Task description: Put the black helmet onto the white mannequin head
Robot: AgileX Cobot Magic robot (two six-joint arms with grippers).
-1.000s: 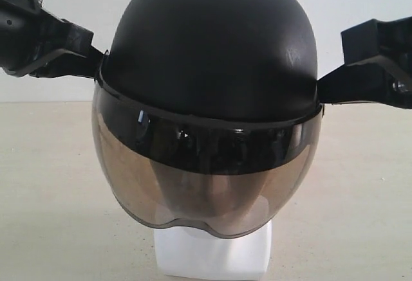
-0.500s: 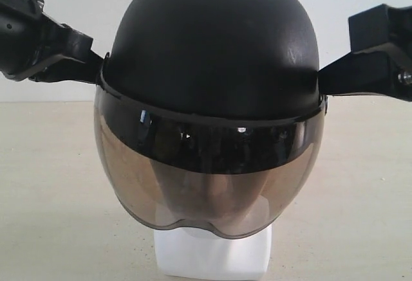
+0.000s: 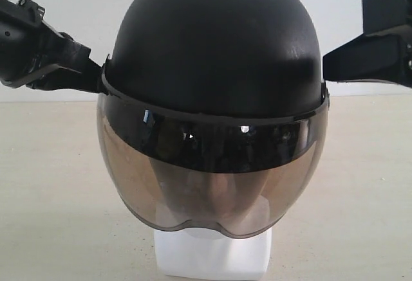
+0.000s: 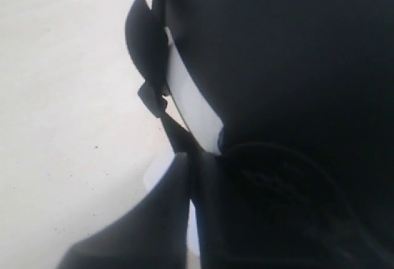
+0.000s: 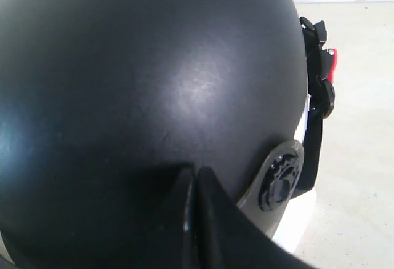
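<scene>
Currently the left fingers (image 4: pixel 160 220) are closed against the lower rim of the black helmet (image 3: pixel 215 43); whether they pinch its strap (image 4: pixel 175 133) cannot be told. The right fingers (image 5: pixel 215 226) are closed on nothing, tips at the shell beside the visor pivot (image 5: pixel 277 180). Between both sets, the helmet covers the white mannequin head (image 3: pixel 212 258), which is bare only at its base, below. Seating appears nearly complete: press evenly, keep it level, and avoid tipping the head on the tabletop (image 3: pixel 51 197).
</scene>
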